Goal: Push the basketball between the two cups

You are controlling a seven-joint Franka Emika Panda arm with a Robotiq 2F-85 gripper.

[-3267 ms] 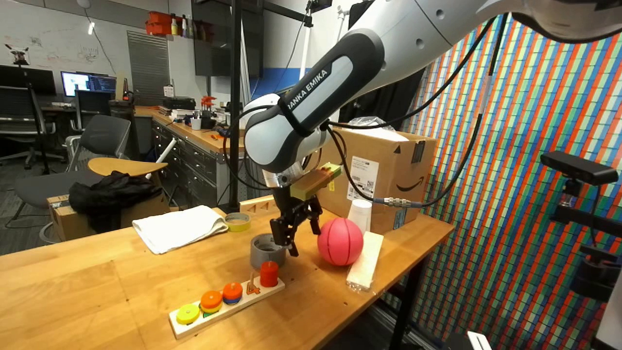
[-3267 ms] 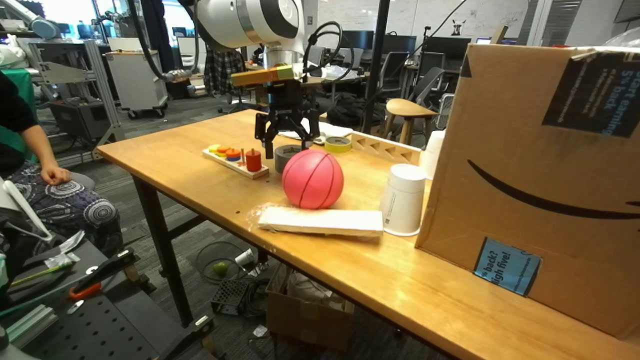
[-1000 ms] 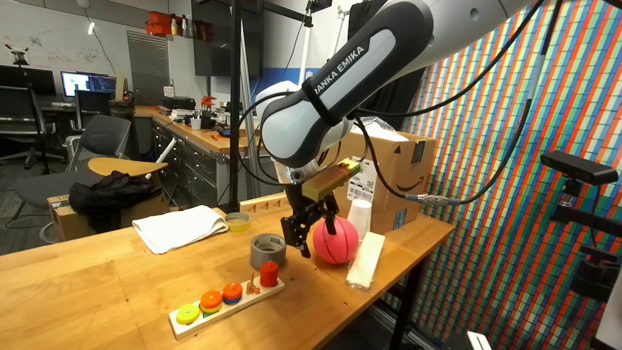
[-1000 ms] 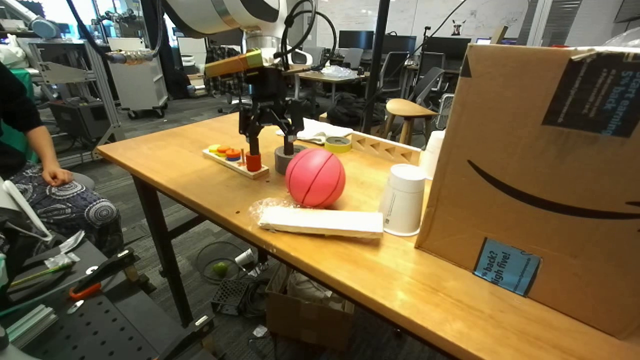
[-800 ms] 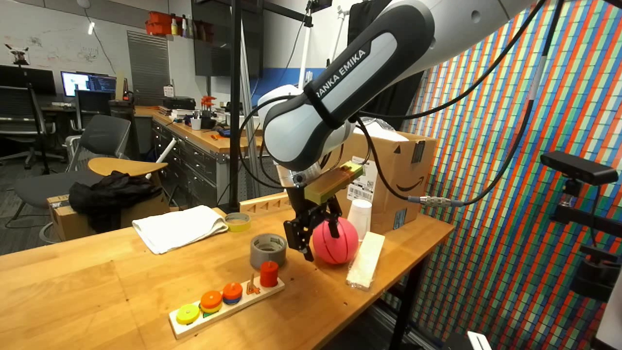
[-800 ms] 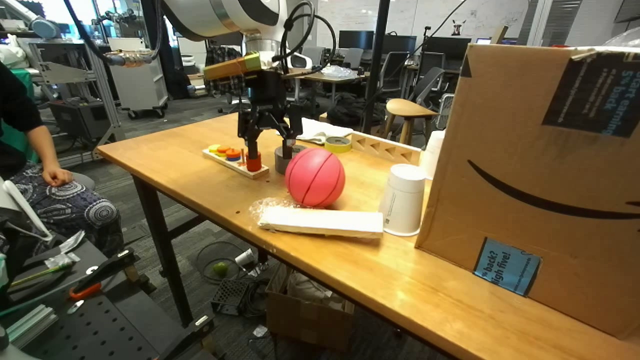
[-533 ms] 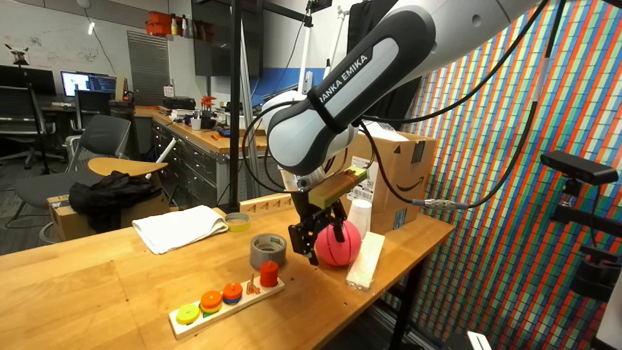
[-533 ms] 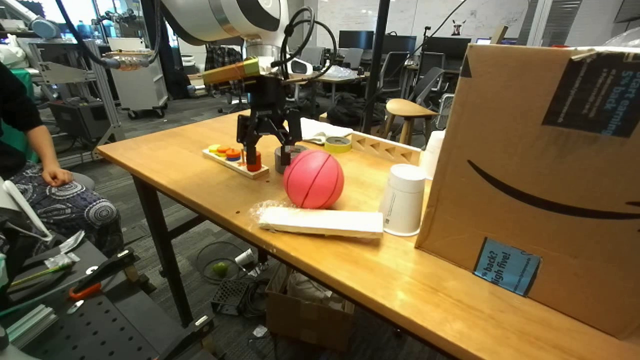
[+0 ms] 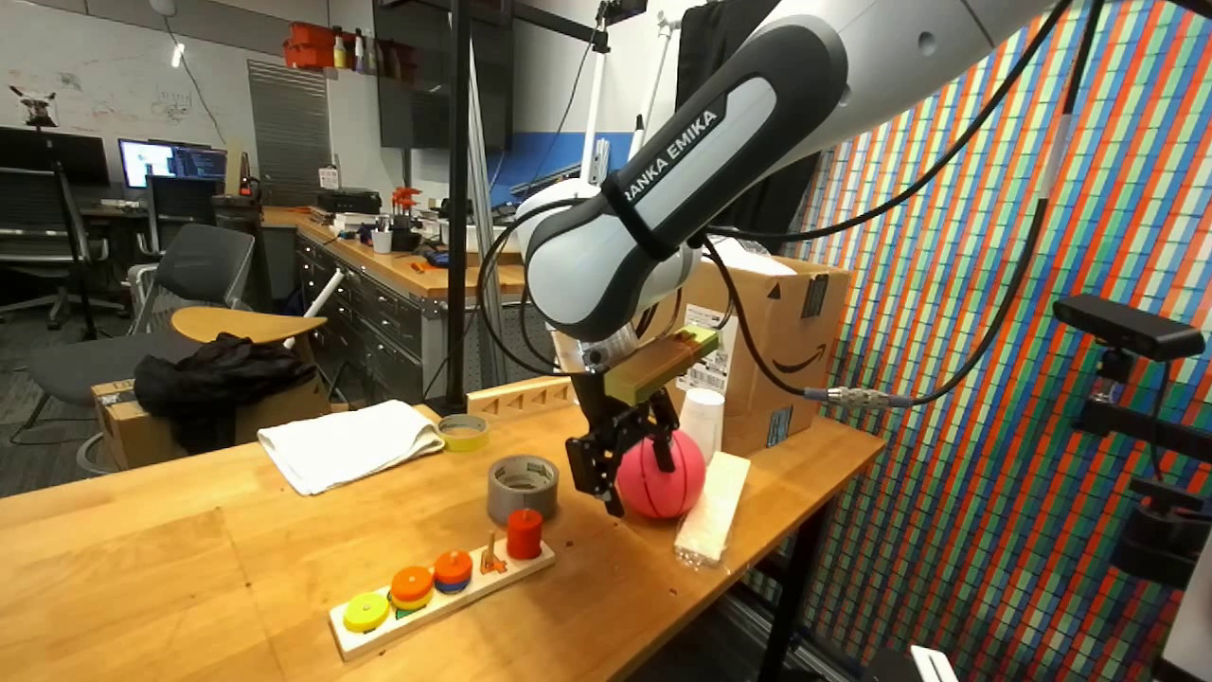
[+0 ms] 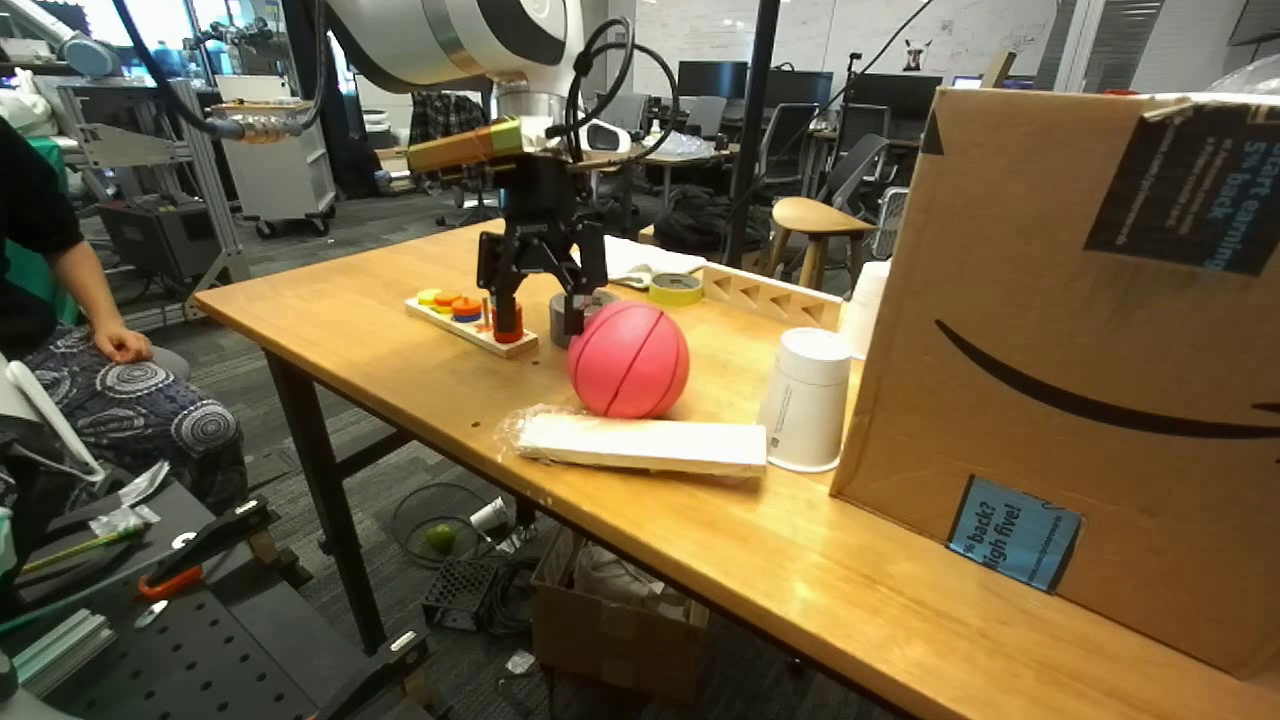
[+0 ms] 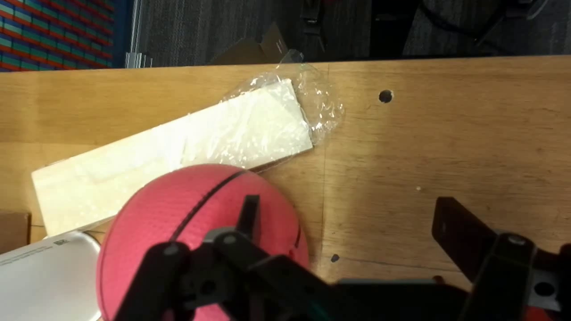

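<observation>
Seemed at the lining-up step: held the black two-finger gripper (image 10: 539, 334), empty and spread wide, beside (could not tell whether touching) the pink rubber basketball (image 10: 632, 365), left of two white paper cups (image 10: 805, 405). Probably called next for a gentle rightward shove. Had a brown wooden surface (image 9: 142, 554) below, grey office chairs (image 9: 204, 263) far beyond.

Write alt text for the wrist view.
Pink basketball at lower left, overlapped by one side of the open black claw. It partly hides a pale, plastic-wrapped slab on a wooden table; a white cup shows in the bottom-left corner.
</observation>
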